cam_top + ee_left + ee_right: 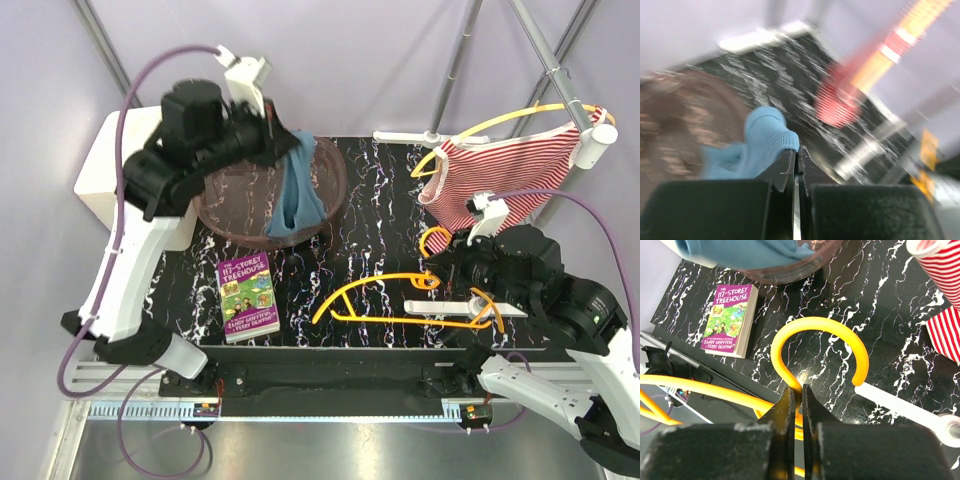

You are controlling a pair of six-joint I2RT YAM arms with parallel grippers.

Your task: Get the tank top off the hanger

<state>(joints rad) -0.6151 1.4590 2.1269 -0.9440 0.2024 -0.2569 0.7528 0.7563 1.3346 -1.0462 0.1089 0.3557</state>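
Blue top (298, 195) hangs at upper left of the top view, over the mesh basket (228, 205) and free of the hanger (817, 324). Left gripper (796, 154) is pressed together, pinching a fold of its knit edge. Right gripper (795, 390) pinches the hanger at the hook's neck, lower right of centre. Judgement: the cloth is light, limp and stretchy and will drape and swing, so a bunched hem or strap gives the surest pinch. Striped top (490, 170) is on a second hanger, upper right.

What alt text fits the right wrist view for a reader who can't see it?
The right arm's fingers pinch the base of an orange hanger hook above the black marbled table. A Treehouse book lies left, a red-striped garment right, and blue fabric hanging over a basket at top.
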